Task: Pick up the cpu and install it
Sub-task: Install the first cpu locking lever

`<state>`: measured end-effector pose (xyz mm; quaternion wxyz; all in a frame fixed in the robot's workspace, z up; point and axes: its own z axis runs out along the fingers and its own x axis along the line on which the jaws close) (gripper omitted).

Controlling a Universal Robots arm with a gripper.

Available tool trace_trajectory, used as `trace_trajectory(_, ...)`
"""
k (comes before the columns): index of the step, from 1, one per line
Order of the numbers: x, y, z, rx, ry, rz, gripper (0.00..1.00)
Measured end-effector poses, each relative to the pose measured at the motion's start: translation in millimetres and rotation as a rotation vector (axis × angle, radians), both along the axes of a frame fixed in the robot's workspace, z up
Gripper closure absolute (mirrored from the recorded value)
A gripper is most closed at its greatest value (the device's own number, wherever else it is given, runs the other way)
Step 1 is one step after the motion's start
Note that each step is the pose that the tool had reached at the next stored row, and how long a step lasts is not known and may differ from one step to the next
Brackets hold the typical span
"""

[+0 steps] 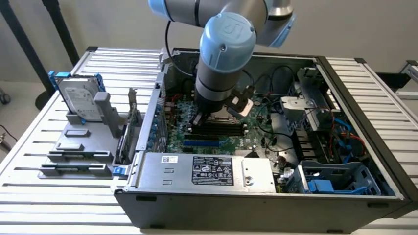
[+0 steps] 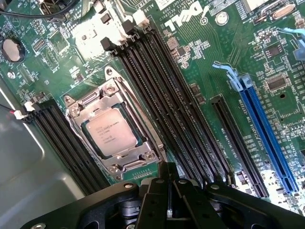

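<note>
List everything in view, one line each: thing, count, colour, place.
cpu: one, silvery, seated in the motherboard's metal socket frame.
motherboard: one, green, inside the case.
computer case: one, dark grey, open on the slatted table.
power supply: one, silver, at the case's near edge.
hard drive: one, silver in blue bracket, upright on the grey stand at the exterior view's left.
gripper: one, black, shut, above the board beside the socket.

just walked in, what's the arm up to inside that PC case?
The arm is reaching into the open computer case, hovering over the motherboard. Its end effector is shut and holds nothing. The cpu already sits in its socket, framed by the metal retention bracket, between the black memory slots.
</note>
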<state>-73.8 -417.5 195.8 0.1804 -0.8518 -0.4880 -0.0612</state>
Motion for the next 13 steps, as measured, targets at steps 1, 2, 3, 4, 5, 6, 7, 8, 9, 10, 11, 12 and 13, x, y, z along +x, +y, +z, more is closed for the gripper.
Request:
trace_trajectory(1,0.0,0.3,-0.7,0.0000,-0.0009,0.001,0.89)
trace_trajectory(2,-0.1,0.6,-1.3,-0.0001,-0.0017,0.002,0.89)
trace_trajectory(3,-0.2,0.9,-1.9,-0.0001,-0.0025,0.003,0.89)
trace_trajectory(4,-0.2,1.3,-2.6,-0.0002,-0.0034,0.004,0.89)
trace_trajectory(5,-0.3,1.5,-3.2,-0.0001,-0.0042,0.005,0.89)
trace_trajectory(6,-0.3,1.8,-4.0,0.0002,-0.0052,0.005,0.89)
trace_trajectory(7,-0.3,2.0,-4.7,0.0001,-0.0062,0.006,0.89)
trace_trajectory(8,-0.5,2.1,-5.1,-0.0001,-0.0069,0.007,0.89)
trace_trajectory(9,-0.6,2.1,-5.5,-0.0002,-0.0075,0.008,0.89)
trace_trajectory(10,-0.8,2.1,-5.6,-0.0003,-0.0078,0.008,0.89)
trace_trajectory(11,-0.9,2.1,-5.6,-0.0004,-0.0079,0.009,0.89)
trace_trajectory(12,-1.0,2.2,-5.7,-0.0003,-0.0080,0.009,0.89)
trace_trajectory(13,-1.0,2.3,-5.7,-0.0004,-0.0081,0.009,0.89)
